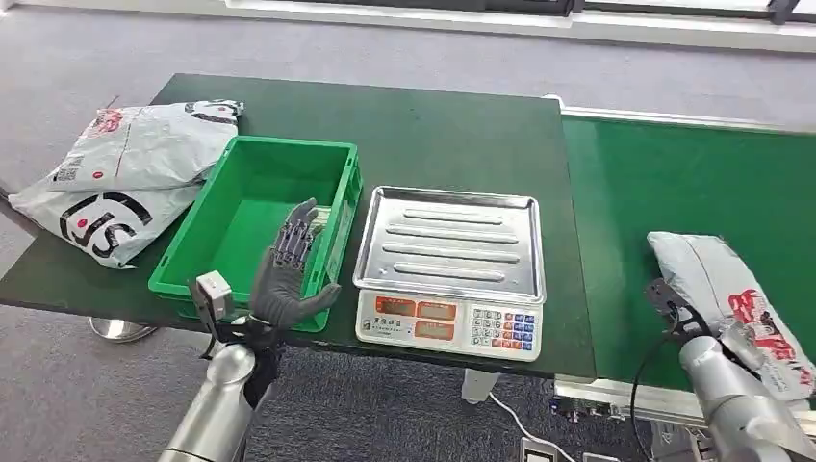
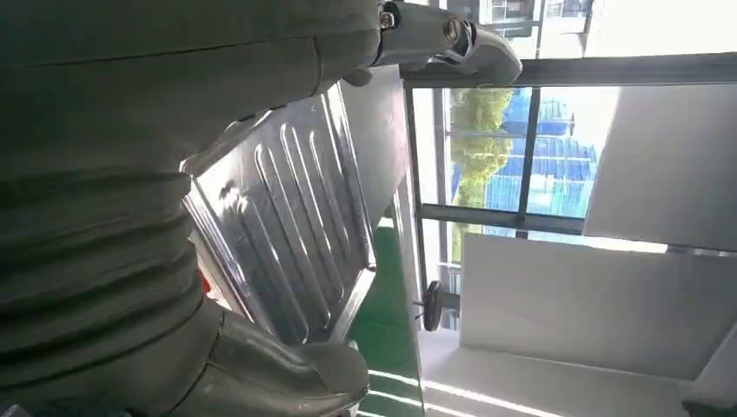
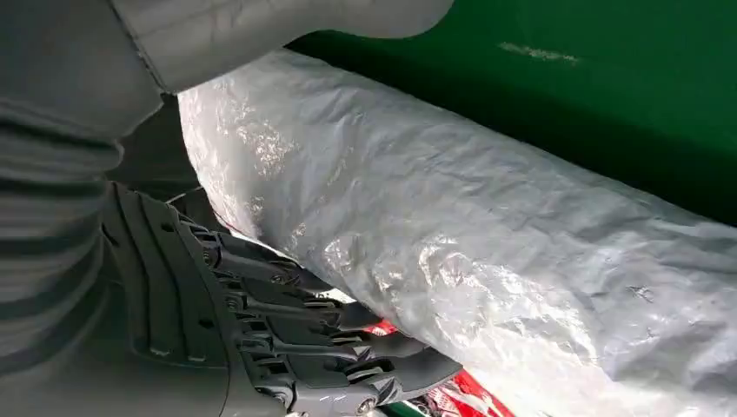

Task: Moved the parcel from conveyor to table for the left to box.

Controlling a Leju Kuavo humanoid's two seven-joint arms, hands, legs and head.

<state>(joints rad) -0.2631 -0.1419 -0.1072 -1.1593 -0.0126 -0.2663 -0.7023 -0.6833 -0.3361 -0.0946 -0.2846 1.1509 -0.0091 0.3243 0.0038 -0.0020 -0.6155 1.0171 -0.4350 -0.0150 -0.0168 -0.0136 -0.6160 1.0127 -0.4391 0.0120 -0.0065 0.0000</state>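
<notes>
The right hand (image 3: 287,347) is seen on the parcel (image 1: 736,298) that lies on the green conveyor belt (image 1: 654,183). Its dark fingers (image 3: 365,343) are laid against the parcel's crinkled grey plastic wrap, with the thumb on the other side of the bundle, but whether the parcel is actually gripped cannot be told. Red characters are printed on the parcel's wrap; they cannot be read.

The left hand (image 1: 289,269) is held up with fingers spread and nothing in it, above the near edge of the green crate (image 1: 252,173). The crate is placed just left of the scale (image 1: 450,260), on the dark green table (image 1: 443,125).

The scale is set at the table's near edge, between the crate and the conveyor belt. A ribbed steel tray (image 1: 452,197) is carried on top of it, and three reddish display windows and a keypad with white, blue and red keys are shown on its front panel. A line of small print below the upper left display is too small to be read.

Two more grey bags (image 1: 115,173) are piled at the table's far left, well apart from the scale and beside the crate. Large black "SF" lettering, red marks and a white label are borne on them.
</notes>
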